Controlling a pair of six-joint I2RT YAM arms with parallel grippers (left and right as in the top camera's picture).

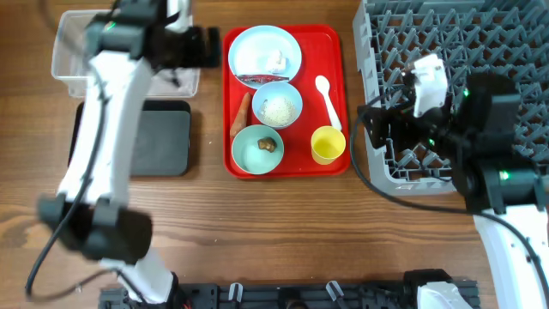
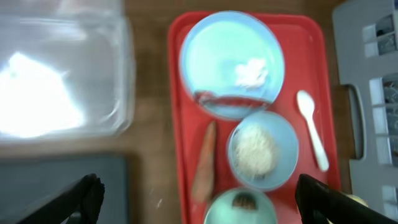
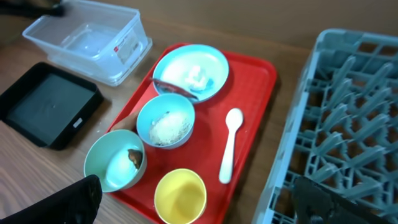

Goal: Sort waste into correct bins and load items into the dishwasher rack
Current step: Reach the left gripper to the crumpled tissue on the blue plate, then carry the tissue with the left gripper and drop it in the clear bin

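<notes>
On the flat red tray, the pale blue plate [image 1: 257, 47] holds a white tissue ball [image 1: 276, 60] and a red wrapper [image 1: 257, 81]. The blue bowl [image 1: 277, 106] holds rice. The carrot piece [image 1: 242, 114] lies beside it. The mint bowl [image 1: 256, 150] holds a brown lump [image 1: 267, 144]. The white spoon [image 1: 327, 99] and yellow cup [image 1: 328, 144] sit at the tray's right. My left gripper [image 1: 202, 47] is open and empty, high between the clear tub [image 1: 73, 51] and the plate [image 2: 230, 62]. My right gripper [image 1: 371, 124] is open and empty at the rack's [image 1: 455, 77] left edge, to the right of the cup [image 3: 180, 196].
The black tray [image 1: 159, 137] lies on the wood just below the clear tub, left of the red tray [image 1: 339, 51]. The grey rack fills the right side. My left arm crosses over the tub and the black tray's left part.
</notes>
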